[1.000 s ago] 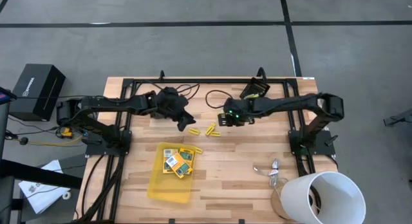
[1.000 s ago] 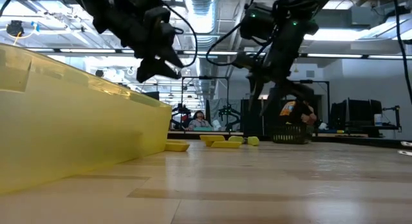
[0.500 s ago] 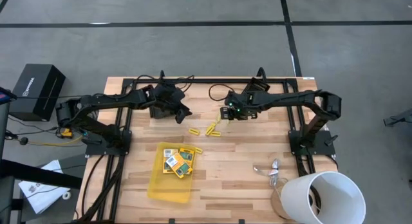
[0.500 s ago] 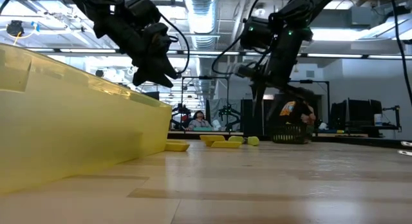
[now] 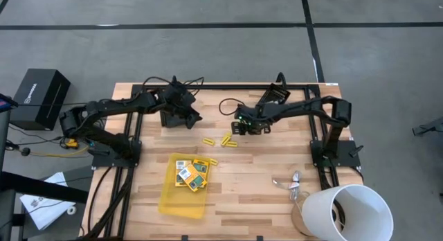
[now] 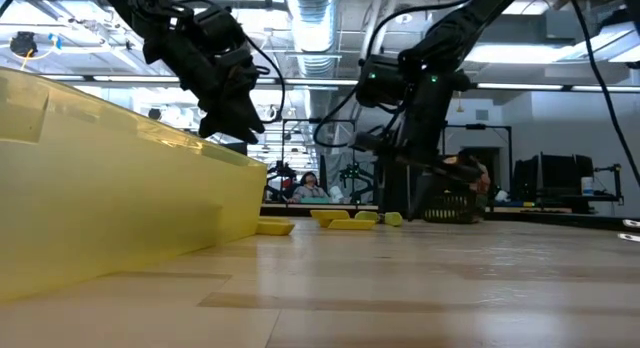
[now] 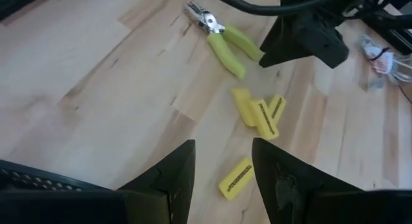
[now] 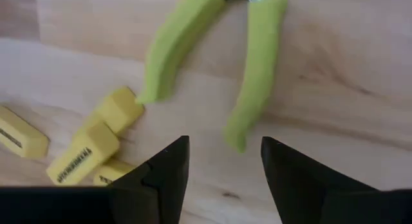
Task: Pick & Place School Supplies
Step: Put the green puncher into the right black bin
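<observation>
Yellow-green-handled small cutting tool (image 8: 212, 63) lies on my wooden table (image 5: 256, 172), just before the right gripper (image 8: 222, 166), fingers apart. Short yellow sticks (image 7: 257, 114) beside it. Left gripper (image 7: 222, 169) spread, empty.

Boxes (image 5: 192, 173) in tray (image 5: 169, 198); sticks (image 5: 226, 139) behind tray.

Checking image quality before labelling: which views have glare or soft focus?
Low view: the yellow tray looms close and soft, ceiling lights glare behind the arms. Right wrist view: the green-handled tool is slightly blurred. High view: even light, faint shadows.
</observation>
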Robot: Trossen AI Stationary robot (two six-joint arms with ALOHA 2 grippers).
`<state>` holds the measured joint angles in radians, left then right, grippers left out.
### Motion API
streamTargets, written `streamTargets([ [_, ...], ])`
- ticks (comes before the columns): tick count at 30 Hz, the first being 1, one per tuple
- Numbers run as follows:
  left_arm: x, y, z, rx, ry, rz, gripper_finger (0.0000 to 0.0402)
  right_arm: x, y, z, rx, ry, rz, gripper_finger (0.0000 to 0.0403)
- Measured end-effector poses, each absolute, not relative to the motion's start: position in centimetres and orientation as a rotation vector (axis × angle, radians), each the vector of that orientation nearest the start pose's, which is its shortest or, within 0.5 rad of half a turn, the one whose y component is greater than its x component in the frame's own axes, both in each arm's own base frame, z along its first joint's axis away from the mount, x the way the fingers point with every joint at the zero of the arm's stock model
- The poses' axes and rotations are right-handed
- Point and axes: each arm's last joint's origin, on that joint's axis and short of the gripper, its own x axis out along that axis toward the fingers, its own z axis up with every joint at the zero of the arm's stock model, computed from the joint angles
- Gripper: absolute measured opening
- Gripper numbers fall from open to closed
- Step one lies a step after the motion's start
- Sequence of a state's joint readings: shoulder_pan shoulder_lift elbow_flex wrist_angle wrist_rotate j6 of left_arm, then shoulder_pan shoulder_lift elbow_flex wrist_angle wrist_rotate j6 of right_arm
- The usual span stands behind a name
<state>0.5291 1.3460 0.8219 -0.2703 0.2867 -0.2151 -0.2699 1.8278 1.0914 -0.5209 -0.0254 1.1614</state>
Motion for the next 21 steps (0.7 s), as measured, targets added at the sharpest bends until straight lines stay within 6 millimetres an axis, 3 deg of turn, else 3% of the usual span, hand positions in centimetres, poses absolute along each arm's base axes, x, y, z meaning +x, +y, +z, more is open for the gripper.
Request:
streamTargets([
  [21,23.4,13.4,22.2,-0.510,0.708,0.305,0.0150,32.2,-11.0,14.7,1.185,0.981,-0.995,0.0167],
])
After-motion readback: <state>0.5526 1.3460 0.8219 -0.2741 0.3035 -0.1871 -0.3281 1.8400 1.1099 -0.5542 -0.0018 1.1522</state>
